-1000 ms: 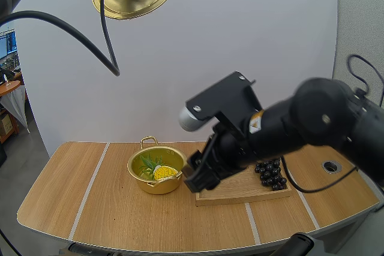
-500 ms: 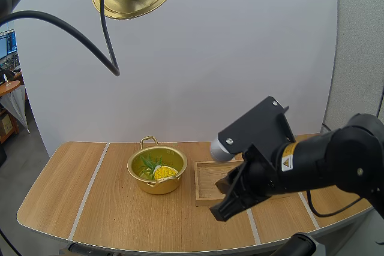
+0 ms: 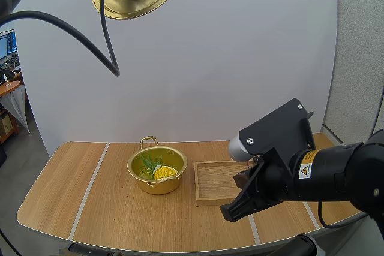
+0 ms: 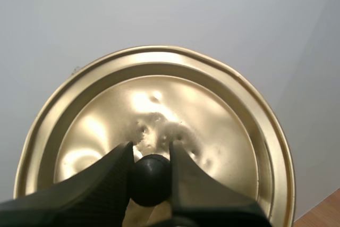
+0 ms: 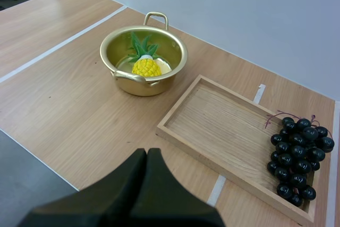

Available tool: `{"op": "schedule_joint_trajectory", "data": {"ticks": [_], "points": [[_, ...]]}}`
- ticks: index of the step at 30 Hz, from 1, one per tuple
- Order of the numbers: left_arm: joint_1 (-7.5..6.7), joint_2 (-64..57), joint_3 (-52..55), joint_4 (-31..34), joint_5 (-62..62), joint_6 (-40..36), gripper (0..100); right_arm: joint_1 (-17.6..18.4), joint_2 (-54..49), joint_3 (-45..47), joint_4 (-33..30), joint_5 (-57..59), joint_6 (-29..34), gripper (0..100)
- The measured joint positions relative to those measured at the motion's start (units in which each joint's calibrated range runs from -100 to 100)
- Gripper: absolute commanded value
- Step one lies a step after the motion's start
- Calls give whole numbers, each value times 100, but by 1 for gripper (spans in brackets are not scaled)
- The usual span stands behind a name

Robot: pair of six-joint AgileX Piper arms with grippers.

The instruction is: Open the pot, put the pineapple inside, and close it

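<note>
Pot: you had one gold pot (image 3: 157, 169) with two handles, standing open on the table (image 3: 72, 202), just left of the tray.
Pineapple: one pineapple (image 5: 146, 66) lay inside the pot, its green leaves toward the far handle.
Lid: one gold lid (image 4: 212, 131) hung high above the table, well apart from the pot.
Left gripper: your left gripper (image 4: 150, 152) pinched the lid's single black knob (image 4: 150, 182) between its two fingers.
Right gripper: your right gripper (image 5: 147, 158) had its fingers pressed together into one dark wedge, holding nothing, over the table's near edge in front of the tray.
Tray: one wooden tray (image 5: 212, 118) lay flat on the table.
Grapes: one bunch of dark grapes (image 5: 297, 152) lay at the tray's right end.
Writing: one yellow warning sticker (image 3: 308, 171) sat on your right arm; its text could not be read.
</note>
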State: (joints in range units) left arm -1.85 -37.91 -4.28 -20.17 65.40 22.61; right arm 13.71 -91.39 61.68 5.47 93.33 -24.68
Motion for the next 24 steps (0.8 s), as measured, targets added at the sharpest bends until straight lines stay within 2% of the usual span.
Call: {"op": "schedule_joint_trajectory", "data": {"ticks": [19, 24], "points": [[0, 0, 0, 0, 0, 0, 0, -126, -26, 0, -47, 85, 0, 0], [0, 0, 0, 0, 790, 0, 0, -126, -26, 0, -68, 85, 0, 0]]}}
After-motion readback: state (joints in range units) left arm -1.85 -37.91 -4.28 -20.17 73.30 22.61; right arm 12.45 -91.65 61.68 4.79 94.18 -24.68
